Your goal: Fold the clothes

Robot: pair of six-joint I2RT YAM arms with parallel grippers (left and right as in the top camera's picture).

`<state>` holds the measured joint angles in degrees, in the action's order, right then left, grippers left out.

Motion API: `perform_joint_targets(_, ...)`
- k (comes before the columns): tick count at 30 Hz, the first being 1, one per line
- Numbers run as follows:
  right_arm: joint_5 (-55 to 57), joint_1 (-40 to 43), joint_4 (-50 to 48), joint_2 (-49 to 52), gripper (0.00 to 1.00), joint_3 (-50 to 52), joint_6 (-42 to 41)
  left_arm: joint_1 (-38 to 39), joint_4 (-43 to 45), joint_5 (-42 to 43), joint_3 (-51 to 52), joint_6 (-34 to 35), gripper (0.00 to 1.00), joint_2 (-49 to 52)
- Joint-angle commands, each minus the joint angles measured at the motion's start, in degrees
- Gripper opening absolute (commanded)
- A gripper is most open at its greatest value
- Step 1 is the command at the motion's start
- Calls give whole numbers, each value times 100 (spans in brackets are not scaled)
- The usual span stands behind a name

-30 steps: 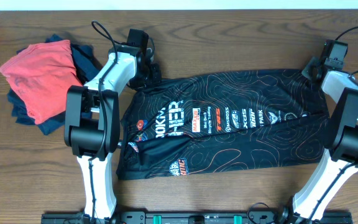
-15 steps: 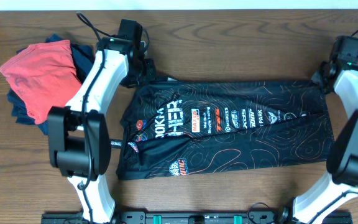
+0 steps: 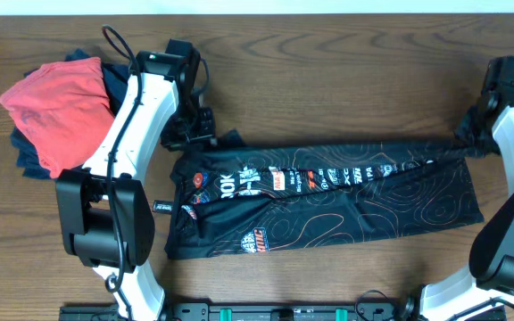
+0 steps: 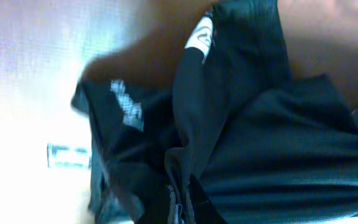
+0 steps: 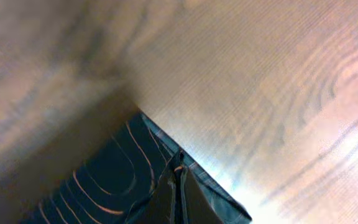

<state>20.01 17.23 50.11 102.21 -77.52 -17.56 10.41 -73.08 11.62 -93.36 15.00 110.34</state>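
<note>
The black jersey (image 3: 319, 201) lies across the middle of the table (image 3: 328, 71) from 9 to 3 o'clock, its far corners pinched by the left tool (image 3: 202, 135) at 10 o'clock and the right tool (image 3: 473, 138) at 2 o'clock. The wrist views alone show the grips close up: bunched black cloth with a white logo on the left, a contour-lined hem over wood on the right; only the overhead shows the red garment (image 3: 56, 111) on navy garments (image 3: 119, 80) at 10 o'clock. Since a second ago both tools have drawn the far edge toward 6 o'clock, narrowing the lettered panel.
</note>
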Motion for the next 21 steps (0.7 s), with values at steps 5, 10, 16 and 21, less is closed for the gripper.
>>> perform_joint_targets(5, 81, 214, 393, -96, 1, -15, 48, -2, -634, -216, -2, 31, 6, -138)
perform_joint_targets(10, -74, 236, 660, -96, 1, -15, 48, 7, -793, -175, 313, 81, 6, -138)
perform_joint_targets(16, -74, 236, 804, -96, 1, -9, 46, 7, -970, -173, 844, 162, 6, -138)
perform_joint_targets(21, 9, 243, 938, -96, 1, 0, 46, 7, -1067, -37, 1209, 177, 6, -138)
